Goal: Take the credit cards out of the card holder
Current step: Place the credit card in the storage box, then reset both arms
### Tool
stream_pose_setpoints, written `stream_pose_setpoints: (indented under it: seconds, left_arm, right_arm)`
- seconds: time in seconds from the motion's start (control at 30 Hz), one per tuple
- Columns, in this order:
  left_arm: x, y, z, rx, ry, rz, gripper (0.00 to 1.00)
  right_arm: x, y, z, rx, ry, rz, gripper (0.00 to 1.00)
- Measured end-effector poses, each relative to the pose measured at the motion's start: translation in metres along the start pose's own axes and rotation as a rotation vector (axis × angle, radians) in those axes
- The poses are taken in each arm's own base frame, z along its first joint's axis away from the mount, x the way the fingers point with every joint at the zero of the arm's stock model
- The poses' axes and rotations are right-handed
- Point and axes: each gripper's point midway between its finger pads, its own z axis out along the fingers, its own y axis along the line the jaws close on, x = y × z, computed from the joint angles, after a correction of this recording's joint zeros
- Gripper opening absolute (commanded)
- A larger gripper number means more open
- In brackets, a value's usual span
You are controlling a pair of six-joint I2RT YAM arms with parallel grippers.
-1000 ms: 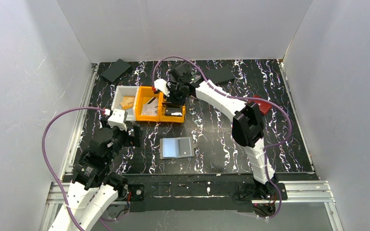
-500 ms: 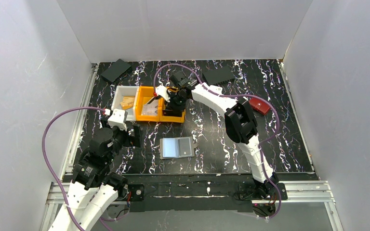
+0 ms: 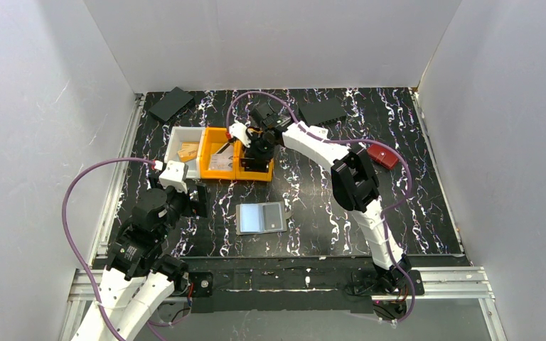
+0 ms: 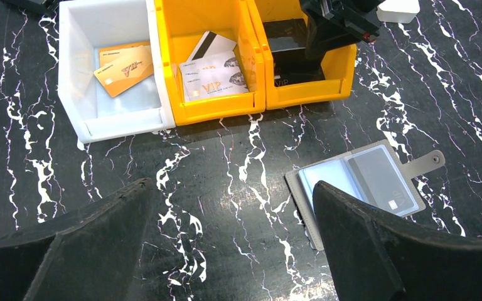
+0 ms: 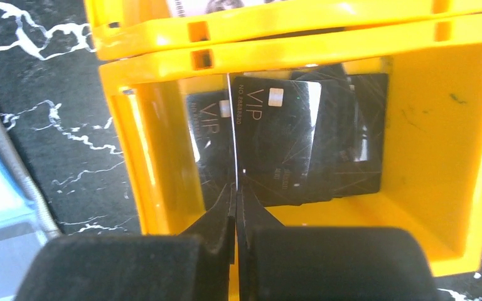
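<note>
The card holder lies open toward the near edge of the table while the right gripper, pinching an edge-on credit card over the orange bin, probably must release it next; the left gripper gapes empty.

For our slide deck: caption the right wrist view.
Shut right gripper pinches a thin plastic card edge-on over black VIP cards in a yellow plastic bin.

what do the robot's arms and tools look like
The left arm and right arm are white blocky links with black joints, each trailing a purple cable. The left tool and right tool have matte black wedge fingers.
</note>
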Motion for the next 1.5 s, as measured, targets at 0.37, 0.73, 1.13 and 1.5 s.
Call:
stream_pose_setpoints:
  seconds: [0.37,0.73,1.13,1.5]
  left_arm:
    - [0.000,0.000,0.000,0.000,0.001,0.000,0.98]
    - [0.000,0.000,0.000,0.001,0.000,0.000,0.98]
    - [-0.003,-0.026,-0.001,0.138,-0.029,-0.055,0.98]
    - [0.023,-0.098,0.002,0.468,0.121,-0.410,0.98]
  right_arm:
    - [0.005,-0.035,0.001,0.083,0.000,0.039,0.38]
    - [-0.001,-0.059,-0.009,0.206,0.013,0.056,0.62]
    - [-0.033,-0.019,-0.124,0.235,-0.134,0.008,0.73]
    - [0.073,0.016,-0.272,0.304,-0.418,0.180,0.96]
